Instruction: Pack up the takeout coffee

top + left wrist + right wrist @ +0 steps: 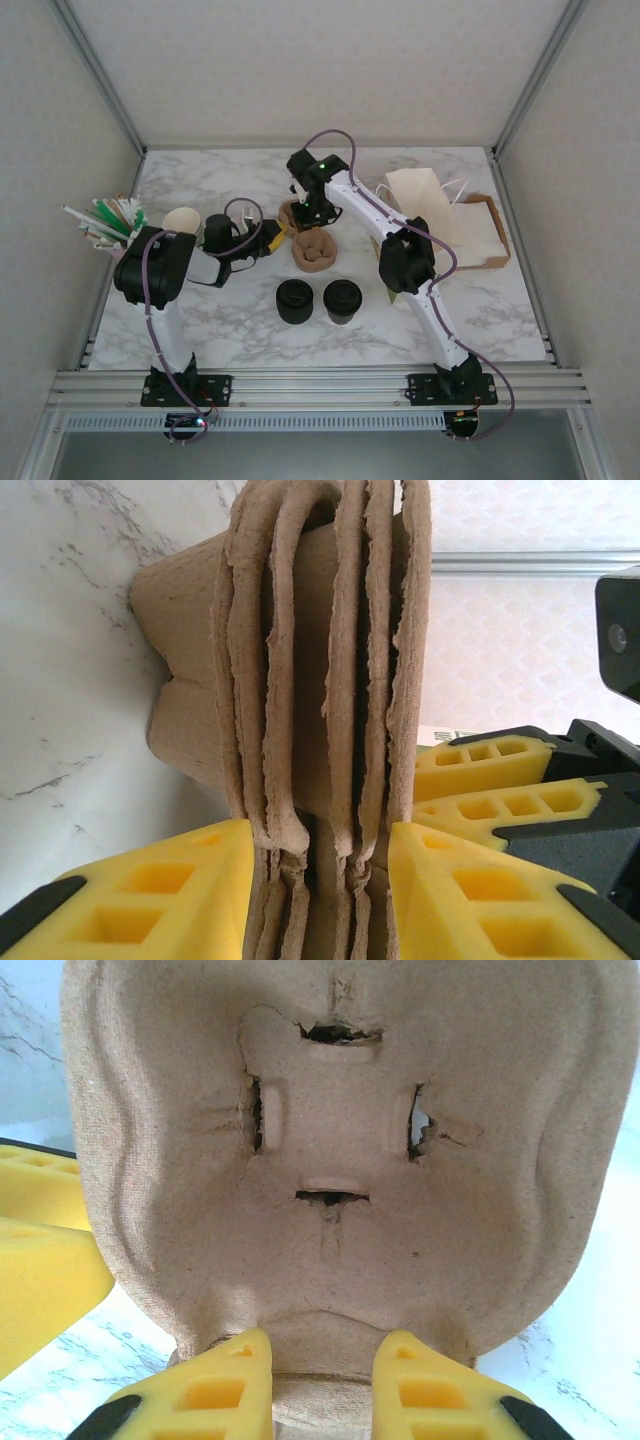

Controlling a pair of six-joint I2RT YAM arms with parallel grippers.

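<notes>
Coffee, place: the takeout coffee [342, 300] stands upright on the marble table [480, 300], front and centre. It is just beside a squat stack of black lids [295, 300] and near, but apart from, the pulp cup carriers [313, 250] behind it. Neither arm touches it.

Coffee, look: a small dark paper cup under a round black plastic lid, seen from above.

Coffee, handling: probably light. The thin paper wall would likely buckle under a hard squeeze, and the smooth lid may slip or pop off (whether it holds liquid cannot be told). It is best kept upright.

Coffee, hold: around the cup wall just below the lid rim, with gentle pressure and not by the lid.

Left claw: the left gripper [318, 830] is partly closed, its yellow fingers clamping the edge of several nested carriers.

Right claw: the right gripper [322, 1338] is closed narrower, pinching a carrier rim; how many layers it pinches cannot be told.
</notes>
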